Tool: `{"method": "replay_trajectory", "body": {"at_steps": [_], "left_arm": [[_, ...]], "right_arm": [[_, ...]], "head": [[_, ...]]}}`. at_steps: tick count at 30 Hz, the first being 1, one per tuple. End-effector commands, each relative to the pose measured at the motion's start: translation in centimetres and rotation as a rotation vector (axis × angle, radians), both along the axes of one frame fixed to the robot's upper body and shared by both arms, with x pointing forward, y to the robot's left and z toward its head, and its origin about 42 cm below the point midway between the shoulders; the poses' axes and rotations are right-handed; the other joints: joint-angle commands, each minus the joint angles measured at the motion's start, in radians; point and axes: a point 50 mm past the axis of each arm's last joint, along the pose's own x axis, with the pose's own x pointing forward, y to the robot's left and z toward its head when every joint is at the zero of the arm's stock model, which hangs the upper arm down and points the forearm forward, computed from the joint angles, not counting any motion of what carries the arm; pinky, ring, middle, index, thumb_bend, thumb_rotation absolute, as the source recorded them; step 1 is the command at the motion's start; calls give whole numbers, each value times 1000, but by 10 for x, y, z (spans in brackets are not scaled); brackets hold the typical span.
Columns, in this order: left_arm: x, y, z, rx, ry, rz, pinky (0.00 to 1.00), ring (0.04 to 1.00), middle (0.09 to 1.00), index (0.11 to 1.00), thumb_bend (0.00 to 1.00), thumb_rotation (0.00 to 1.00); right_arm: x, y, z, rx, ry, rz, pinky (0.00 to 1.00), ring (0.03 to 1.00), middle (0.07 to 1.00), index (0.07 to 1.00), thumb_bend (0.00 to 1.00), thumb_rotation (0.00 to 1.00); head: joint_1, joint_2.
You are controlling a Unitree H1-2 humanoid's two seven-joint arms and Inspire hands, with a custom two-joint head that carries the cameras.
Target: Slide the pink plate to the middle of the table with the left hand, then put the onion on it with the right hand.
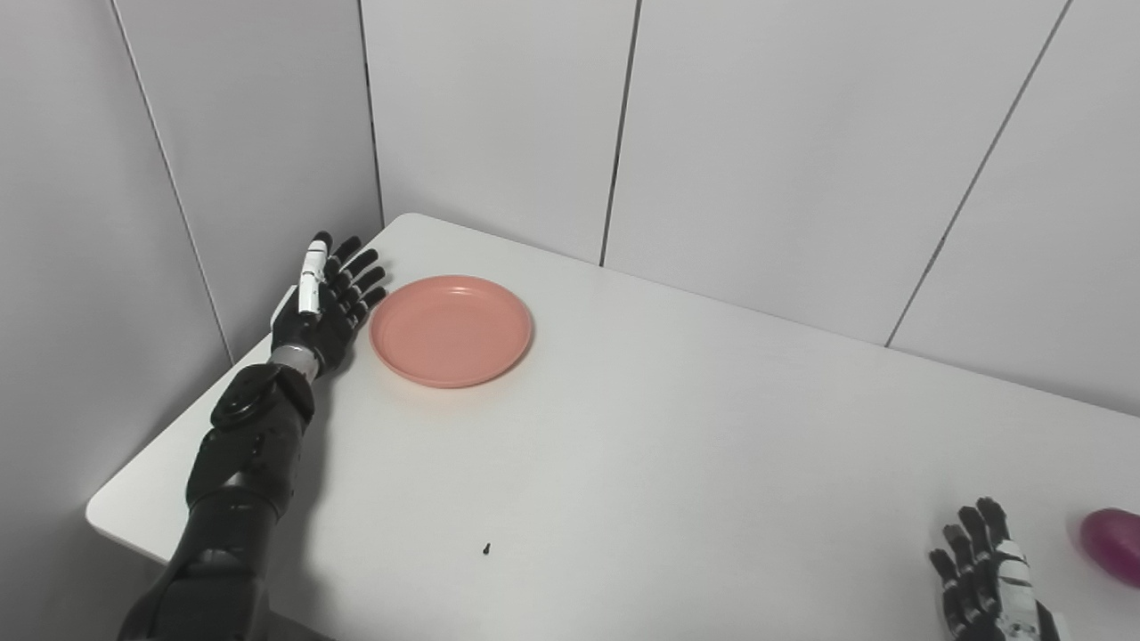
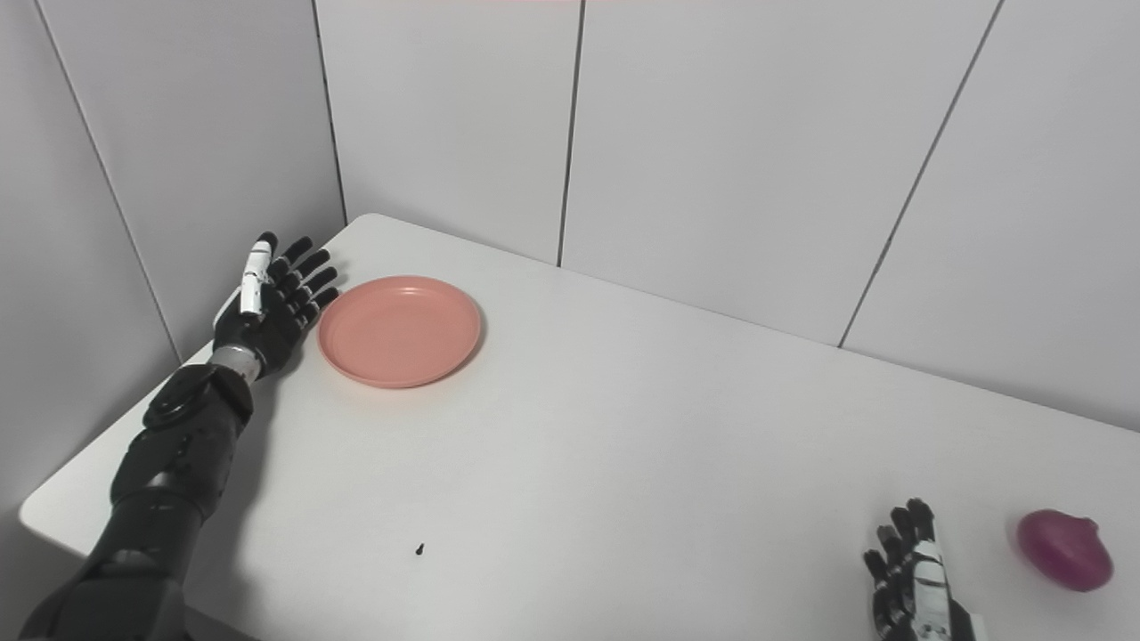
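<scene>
A pink plate (image 1: 451, 329) lies flat near the table's far left corner. My left hand (image 1: 328, 298) is open just to the left of the plate, fingers spread and pointing away, their tips close to the plate's rim; whether they touch it I cannot tell. A purple onion (image 2: 1065, 549) rests on the table at the near right. My right hand (image 2: 913, 583) is open at the bottom right, palm facing left, a short way left of the onion and holding nothing.
The white table (image 1: 677, 445) stands in a corner of grey wall panels, which run close behind the plate and the left hand. A tiny dark speck (image 1: 486, 548) lies near the front edge. The table's left edge passes just behind my left forearm.
</scene>
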Motion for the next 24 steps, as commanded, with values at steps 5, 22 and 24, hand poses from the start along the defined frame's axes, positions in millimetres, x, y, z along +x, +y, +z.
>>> {"method": "replay_trajectory", "body": {"at_steps": [5, 22, 24], "left_arm": [[21, -13, 9, 9, -16, -36, 923, 905, 903, 886, 393, 1000], [40, -56, 4, -33, -16, -152, 871, 868, 871, 859, 399, 1000], [40, -60, 5, -29, -19, -164, 869, 866, 868, 854, 395, 1000]], "right_arm": [[5, 1, 15, -4, -65, 14, 1000, 1000, 1000, 1000, 31, 1000], [4, 4, 15, 5, -68, 4, 1000, 1000, 1000, 1000, 23, 1000], [4, 4, 15, 4, -69, 4, 1000, 1000, 1000, 1000, 28, 1000]], "head": [[-1, 2], [-17, 8], [-19, 9]]}}
